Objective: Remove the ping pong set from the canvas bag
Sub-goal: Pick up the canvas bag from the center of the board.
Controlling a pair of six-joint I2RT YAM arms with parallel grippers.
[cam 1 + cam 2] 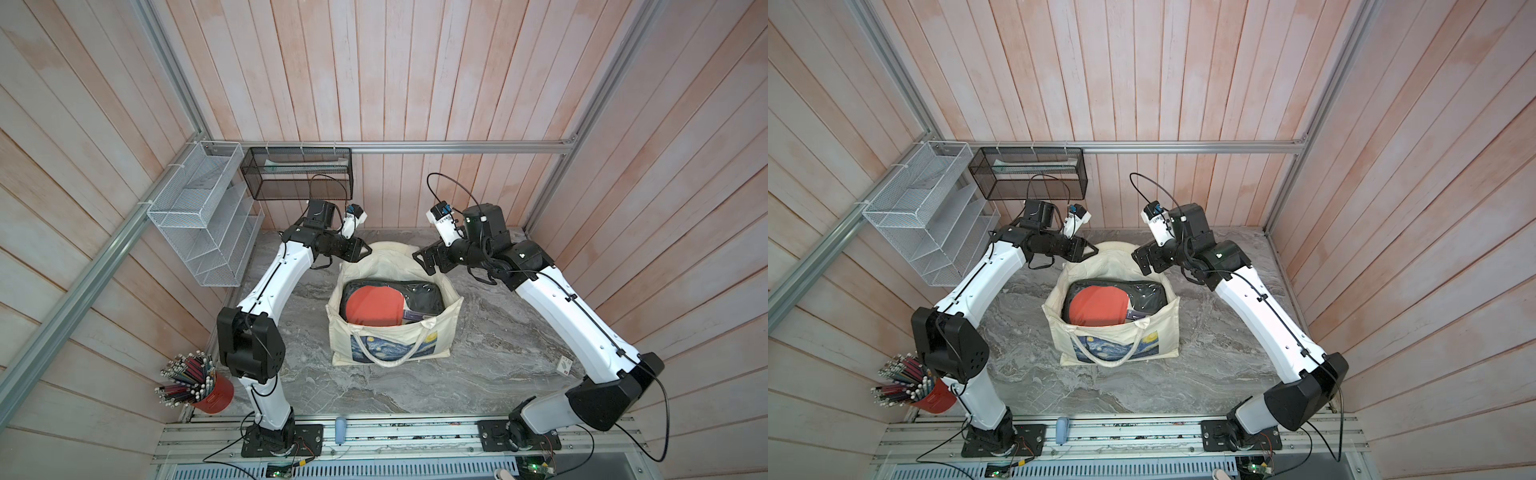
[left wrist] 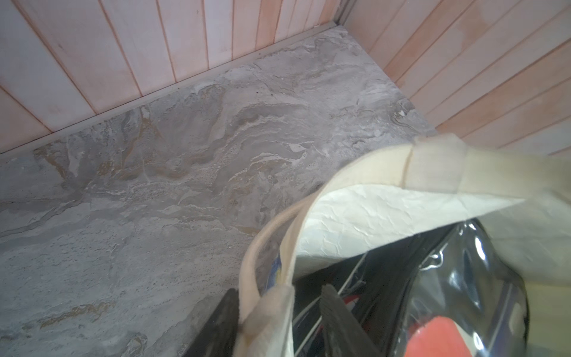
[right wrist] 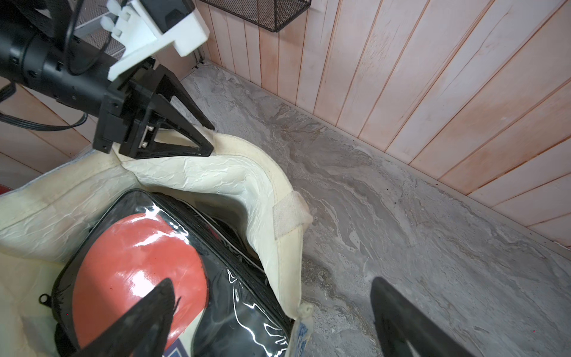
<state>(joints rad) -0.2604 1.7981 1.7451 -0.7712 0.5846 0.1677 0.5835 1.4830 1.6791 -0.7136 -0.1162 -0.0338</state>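
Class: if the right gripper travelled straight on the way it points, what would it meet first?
Probably the rim of the canvas bag, which the right gripper straddles with open jaws; depth is unclear.

Bright even light; glare on ping pong set (image 3: 133, 247); foregrnd blurry.

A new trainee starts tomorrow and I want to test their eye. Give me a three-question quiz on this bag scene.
1. True or false: the ping pong set is already out of the bag.
2. The right gripper is: A open; B shut on the bag; C shut on the ping pong set.
3. Fill in: the left gripper has one jaw on either side of the bag's ____.
Key: 1 false, the set lies inside the bag. 2 A. 3 rim.
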